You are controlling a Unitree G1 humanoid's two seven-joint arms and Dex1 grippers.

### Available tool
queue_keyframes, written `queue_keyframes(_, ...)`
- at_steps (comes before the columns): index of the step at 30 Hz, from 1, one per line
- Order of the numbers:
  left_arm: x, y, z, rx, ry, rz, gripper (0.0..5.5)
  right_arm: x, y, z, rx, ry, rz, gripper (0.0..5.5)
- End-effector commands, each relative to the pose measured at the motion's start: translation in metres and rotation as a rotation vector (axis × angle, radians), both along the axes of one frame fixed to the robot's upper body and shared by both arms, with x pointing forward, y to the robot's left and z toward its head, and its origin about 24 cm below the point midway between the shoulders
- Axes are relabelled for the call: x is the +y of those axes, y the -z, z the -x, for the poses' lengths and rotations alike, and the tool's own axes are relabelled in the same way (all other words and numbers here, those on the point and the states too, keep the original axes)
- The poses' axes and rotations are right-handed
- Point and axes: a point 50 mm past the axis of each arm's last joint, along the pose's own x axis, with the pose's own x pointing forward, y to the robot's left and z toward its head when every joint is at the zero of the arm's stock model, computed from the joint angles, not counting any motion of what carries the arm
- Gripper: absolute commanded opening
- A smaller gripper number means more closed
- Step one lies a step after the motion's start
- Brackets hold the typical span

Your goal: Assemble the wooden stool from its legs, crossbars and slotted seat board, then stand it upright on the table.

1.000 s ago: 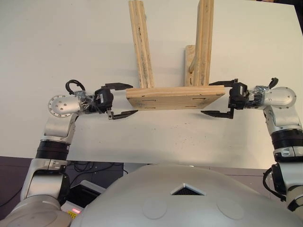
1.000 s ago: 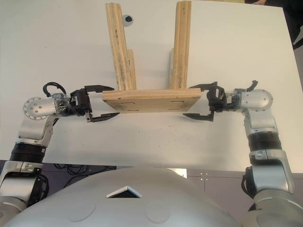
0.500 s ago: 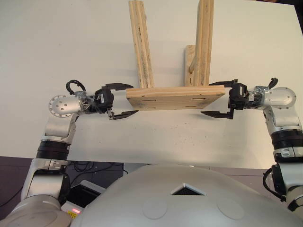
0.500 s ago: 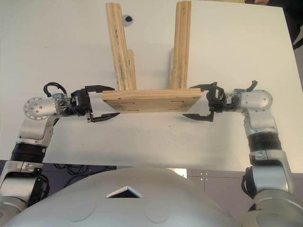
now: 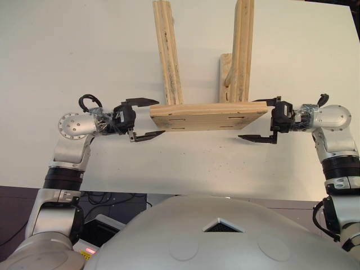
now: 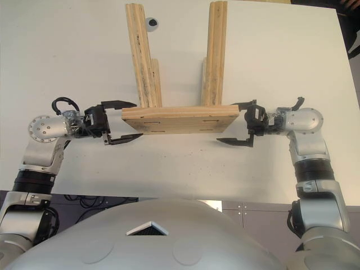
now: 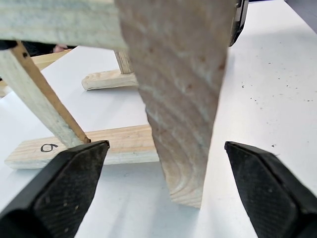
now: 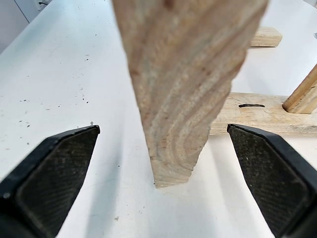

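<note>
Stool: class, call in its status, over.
Both grippers open: left gripper, right gripper straddling seat board ends, not clamped. Stool on its side, not yet upright.

both arms rise at the outer sides, bend sharply at the elbows and turn their forearms inward, roughly level, so the wrists point at each other. the left tool [image 5: 159,117] has its two dark fingers [image 7: 64,193] spread wide apart, one nearer the robot and one farther, with the ribbed pads facing each other. the right tool [image 5: 247,119] mirrors it, fingers [image 8: 54,178] just as wide, the nearer one reaching a little farther inward than the farther one.
</note>
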Motion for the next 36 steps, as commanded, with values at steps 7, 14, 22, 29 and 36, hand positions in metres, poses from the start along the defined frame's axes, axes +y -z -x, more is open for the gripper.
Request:
queue_keyframes(7,0.001,-0.001,0.001,-0.001,-0.018,-0.005,4.31,0.000,-0.002,-0.001,0.002,-0.004,0.001,4.76)
queue_keyframes(14,0.002,-0.001,0.000,-0.006,-0.020,-0.006,4.31,0.000,-0.003,-0.001,-0.002,0.003,0.001,4.76)
queue_keyframes(22,0.008,-0.014,-0.001,0.304,-0.089,0.151,4.31,-0.007,-0.017,-0.003,0.220,0.111,-0.142,4.76)
queue_keyframes(29,0.019,-0.019,0.013,0.453,-0.045,0.119,4.31,-0.023,-0.023,0.004,0.242,0.106,-0.067,4.76)
queue_keyframes(36,0.031,-0.030,0.015,0.563,-0.085,0.131,4.31,-0.039,-0.028,0.012,0.291,0.127,-0.027,4.76)
